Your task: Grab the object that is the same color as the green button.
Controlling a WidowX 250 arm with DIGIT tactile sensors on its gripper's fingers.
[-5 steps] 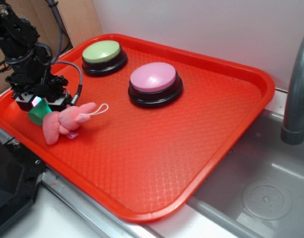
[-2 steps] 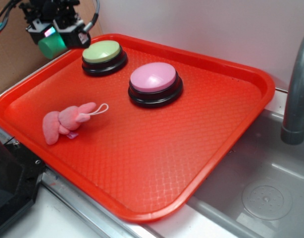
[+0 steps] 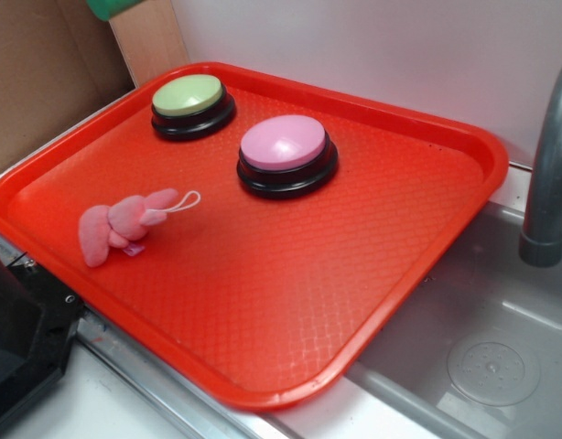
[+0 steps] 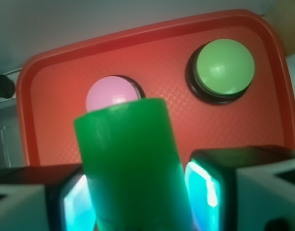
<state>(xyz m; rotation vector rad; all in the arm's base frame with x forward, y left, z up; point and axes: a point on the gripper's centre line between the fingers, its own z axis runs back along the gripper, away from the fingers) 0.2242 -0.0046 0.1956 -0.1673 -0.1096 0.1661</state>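
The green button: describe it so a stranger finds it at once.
Start at the red tray beside the sink. Two dome buttons on black bases sit near its far edge; the green button is the one in the far left corner. Its pale yellow-green cap sets it apart from the pink button beside it.

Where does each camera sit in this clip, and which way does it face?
Exterior: set off the tray's near corner, raised, looking down across the red tray toward the wall; of the robot nothing shows, only a sliver of the green cylinder at the top edge.
Wrist: mounted on the arm behind the tool, looking down from above the tray; its two fingers flank the cylinder, which fills the foreground.
Shared: the green button, the pink button, the tray and the cylinder; the pink plush shows only in the exterior view.
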